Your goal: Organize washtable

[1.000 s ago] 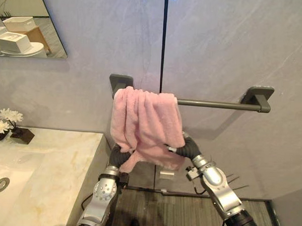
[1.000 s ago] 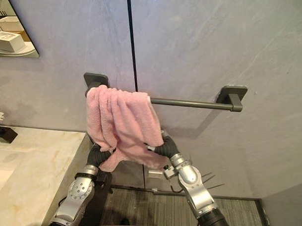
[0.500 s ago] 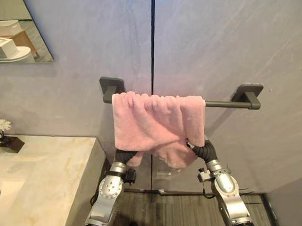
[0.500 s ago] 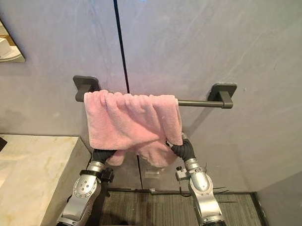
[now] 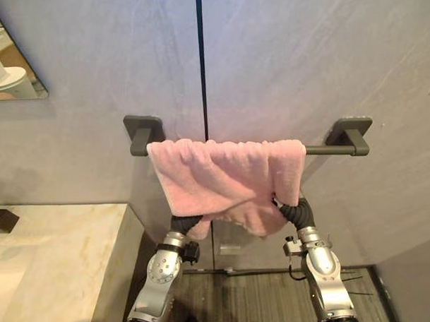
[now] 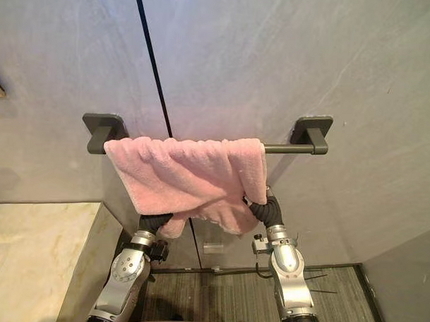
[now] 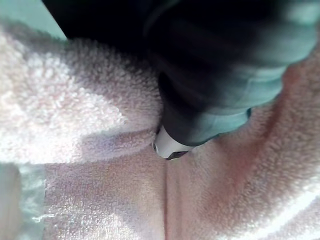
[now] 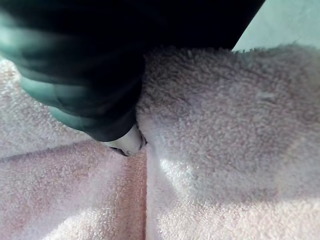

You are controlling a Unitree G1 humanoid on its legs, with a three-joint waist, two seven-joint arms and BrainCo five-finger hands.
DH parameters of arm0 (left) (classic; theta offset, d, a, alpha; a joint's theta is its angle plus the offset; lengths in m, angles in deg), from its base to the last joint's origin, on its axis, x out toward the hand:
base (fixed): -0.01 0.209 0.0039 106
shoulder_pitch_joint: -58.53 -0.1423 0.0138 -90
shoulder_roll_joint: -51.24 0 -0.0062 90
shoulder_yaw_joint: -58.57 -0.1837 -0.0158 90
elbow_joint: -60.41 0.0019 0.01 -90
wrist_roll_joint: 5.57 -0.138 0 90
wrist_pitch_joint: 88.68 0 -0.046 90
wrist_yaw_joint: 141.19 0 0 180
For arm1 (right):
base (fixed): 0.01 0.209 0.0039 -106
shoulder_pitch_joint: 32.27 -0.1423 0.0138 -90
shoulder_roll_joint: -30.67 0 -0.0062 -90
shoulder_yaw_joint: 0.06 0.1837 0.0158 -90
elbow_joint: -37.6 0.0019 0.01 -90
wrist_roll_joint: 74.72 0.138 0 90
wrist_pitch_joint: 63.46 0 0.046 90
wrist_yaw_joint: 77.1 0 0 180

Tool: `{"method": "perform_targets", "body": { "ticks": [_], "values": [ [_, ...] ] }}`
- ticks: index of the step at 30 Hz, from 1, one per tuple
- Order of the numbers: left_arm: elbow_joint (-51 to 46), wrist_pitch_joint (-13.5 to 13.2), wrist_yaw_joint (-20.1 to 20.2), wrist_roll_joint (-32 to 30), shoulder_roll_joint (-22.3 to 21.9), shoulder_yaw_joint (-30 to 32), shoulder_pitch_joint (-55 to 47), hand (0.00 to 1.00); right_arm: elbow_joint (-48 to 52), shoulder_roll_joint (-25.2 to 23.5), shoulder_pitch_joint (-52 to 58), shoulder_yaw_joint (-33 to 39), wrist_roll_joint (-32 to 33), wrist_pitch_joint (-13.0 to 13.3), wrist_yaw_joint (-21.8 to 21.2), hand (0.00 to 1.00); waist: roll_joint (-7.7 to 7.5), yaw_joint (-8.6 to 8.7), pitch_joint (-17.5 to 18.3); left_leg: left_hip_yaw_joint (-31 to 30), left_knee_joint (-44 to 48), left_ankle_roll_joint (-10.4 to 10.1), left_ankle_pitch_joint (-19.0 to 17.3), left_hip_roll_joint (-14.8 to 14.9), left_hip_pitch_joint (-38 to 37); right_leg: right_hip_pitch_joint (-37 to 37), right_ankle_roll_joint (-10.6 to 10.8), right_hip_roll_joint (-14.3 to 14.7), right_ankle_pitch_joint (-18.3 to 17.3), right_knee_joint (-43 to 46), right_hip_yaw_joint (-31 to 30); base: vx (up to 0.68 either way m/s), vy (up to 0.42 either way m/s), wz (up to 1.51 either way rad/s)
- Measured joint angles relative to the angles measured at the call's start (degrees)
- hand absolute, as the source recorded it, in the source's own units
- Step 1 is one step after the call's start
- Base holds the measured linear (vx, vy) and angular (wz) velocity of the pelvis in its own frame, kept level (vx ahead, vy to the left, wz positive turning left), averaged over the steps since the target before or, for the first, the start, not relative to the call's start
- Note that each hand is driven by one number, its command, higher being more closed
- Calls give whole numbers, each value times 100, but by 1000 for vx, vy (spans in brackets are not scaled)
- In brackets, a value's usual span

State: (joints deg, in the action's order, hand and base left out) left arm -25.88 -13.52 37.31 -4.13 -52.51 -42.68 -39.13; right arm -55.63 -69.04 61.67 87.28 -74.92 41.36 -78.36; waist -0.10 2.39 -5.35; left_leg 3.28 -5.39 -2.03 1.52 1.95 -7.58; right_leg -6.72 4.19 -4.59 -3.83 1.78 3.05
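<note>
Left eye view: we see a pink towel [image 5: 225, 179] draped over a dark bar [image 5: 328, 149] fixed to the grey wall [image 5: 310, 58]. The towel covers the bar from just beside the left bracket [image 5: 140, 130] across the middle. A short bare stretch of bar is left before the right bracket [image 5: 349, 132]. The cloth hangs unevenly. Its top edge runs along the bar, its lower edge sags in folds toward the middle, and a doubled strip falls down at its right side.

The left robot hand [image 5: 187, 223] reaches up under the towel's lower left edge, and the right robot hand [image 5: 296, 213] goes in under the lower right edge. Both touch the cloth, with their dark covers showing just below it.

In the left wrist view we see the left robot hand's dark cover [image 7: 210, 90] pressed into pink folds [image 7: 75, 100]. The right wrist view shows the same for the other cover [image 8: 75, 75]. Both robot hands are closed in the towel's folds.

The marble table [image 5: 56, 254] lies at lower left, well apart from the towel, and a mirror corner [image 5: 13, 76] hangs on the wall above it. A dark seam [image 5: 202, 61] runs down the wall behind the bar.
</note>
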Motion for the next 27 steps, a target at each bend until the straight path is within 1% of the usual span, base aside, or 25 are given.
{"method": "perform_targets", "body": {
  "ticks": [3, 5, 6, 9, 13, 20, 24, 25, 26, 27],
  "values": [
    [158, 2, 16, 0, -36, 0, 33, 100, -50, -172, -4, 103, -58, 9, 8, 100, 0, 0, 0, -4, 0, 1, -21, -3, 0, -5, -1, 2, -25, 2, 2, 0, 0, 0],
    [158, 2, 16, 0, -50, 0, 22, 100, -51, -200, -3, 125, -142, 9, 42, 100, 0, 0, 0, -9, 0, 1, -31, -3, -3, -4, -1, -1, -37, 4, 6, 0, 0, 0],
    [165, 1, 17, 0, -51, 0, 23, 100, -50, -223, 14, 128, -262, 27, 113, 100, 0, 6, 0, -10, 1, -1, -42, -3, -11, -4, 4, -2, -46, 4, 5, 0, 0, 0],
    [282, -3, 17, 0, -84, 0, 27, 100, -63, -352, 53, 162, -347, 41, 230, 100, 0, 39, 0, -14, 54, 5, -92, -4, -15, -11, 26, -17, -85, 26, 3, 0, 0, 0],
    [561, -6, 17, 7, -85, 0, 19, 100, -295, -471, 0, 190, -494, 119, 254, 100, 11, 55, 0, -18, 50, 6, -89, -31, -23, -12, 26, -16, -85, 43, 9, 0, 0, 0],
    [1032, -11, 16, 9, -84, 15, 0, 100, -855, -677, -194, 199, -517, 227, 262, 100, 53, 59, -6, -2, 30, -2, -80, -29, -68, -12, 24, -15, -84, 93, -8, -43, -18, -1],
    [1200, -8, 13, 9, -84, 52, -4, 100, -1057, -763, -303, 205, -517, 233, 292, 100, 61, 64, -9, 7, -1, -22, -65, -27, -91, -12, 22, -13, -81, 93, -16, -53, -15, -1],
    [1263, -11, 11, 9, -84, 58, -4, 100, -1149, -786, -353, 205, -517, 236, 301, 0, 64, 64, -7, 9, -3, -23, -64, -27, -98, -14, 21, -13, -81, 94, -19, 0, 0, 0],
    [1268, -6, 2, 9, -84, 68, -9, 0, -1212, -801, -372, 208, -517, 236, 342, 0, 57, 63, -3, 9, -4, -24, -62, -26, -99, -15, 19, -11, -79, 93, -21, 0, 0, 0],
    [1268, -5, -7, 9, -84, 85, -11, 0, -1265, -807, -376, 220, -517, 236, 374, 0, 49, 58, -3, 9, -9, -29, -59, -25, -99, -14, 17, -10, -78, 90, -20, 0, 0, 0]
  ]
}}
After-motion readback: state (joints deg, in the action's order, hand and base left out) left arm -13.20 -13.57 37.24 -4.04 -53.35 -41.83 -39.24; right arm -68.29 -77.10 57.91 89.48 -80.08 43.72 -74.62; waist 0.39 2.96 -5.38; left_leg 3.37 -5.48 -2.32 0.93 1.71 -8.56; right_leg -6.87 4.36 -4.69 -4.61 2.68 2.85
